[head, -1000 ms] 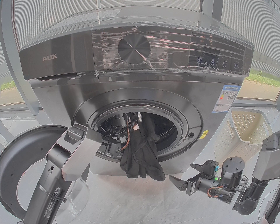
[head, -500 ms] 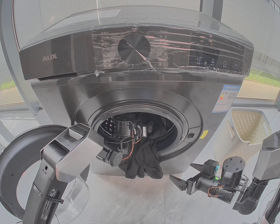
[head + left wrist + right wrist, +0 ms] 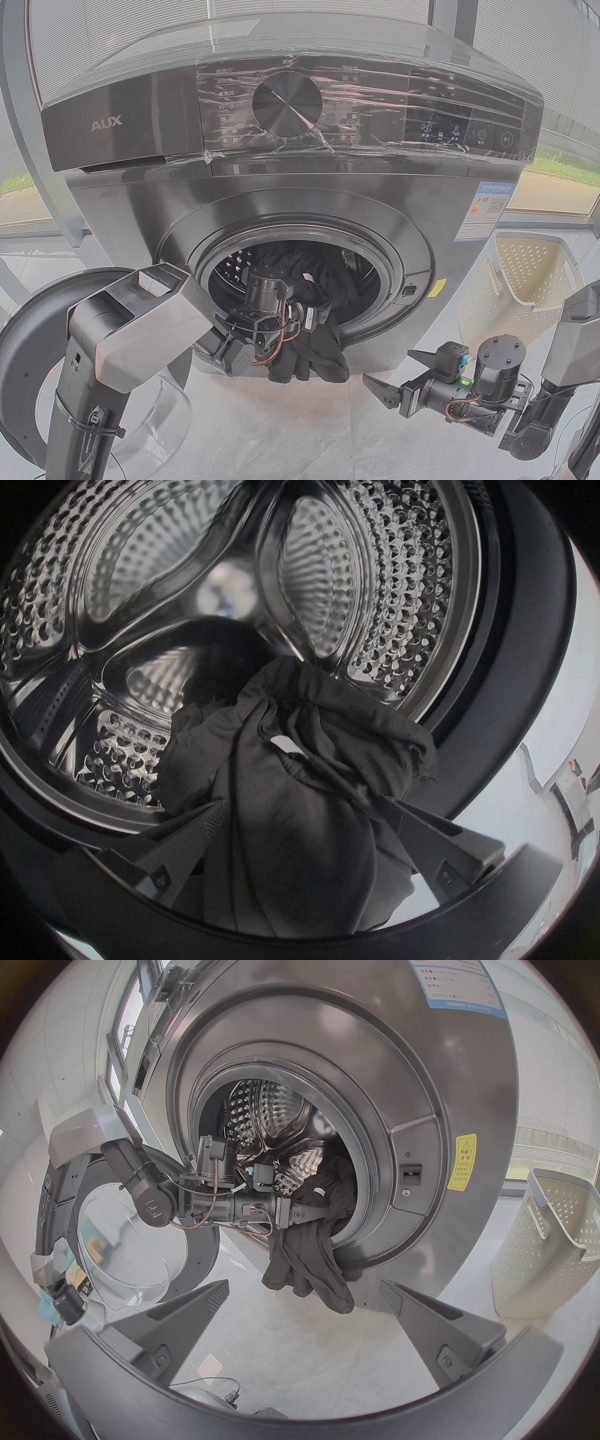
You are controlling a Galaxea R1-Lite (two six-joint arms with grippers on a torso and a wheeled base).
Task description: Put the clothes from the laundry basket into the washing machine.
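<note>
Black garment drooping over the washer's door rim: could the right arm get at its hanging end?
Probably yes. The right gripper, fingers open, sits low beside the black garment with bare floor between; the left gripper is higher, at the drum mouth.

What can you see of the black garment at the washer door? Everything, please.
The black garment is soft, matte cloth, bunched and creased, with a small white tag. Its upper part lies heaped inside the drum. The rest drapes over the lower rim of the washing machine opening and hangs down the front. The left gripper has its open fingers on either side of the bunch.
</note>
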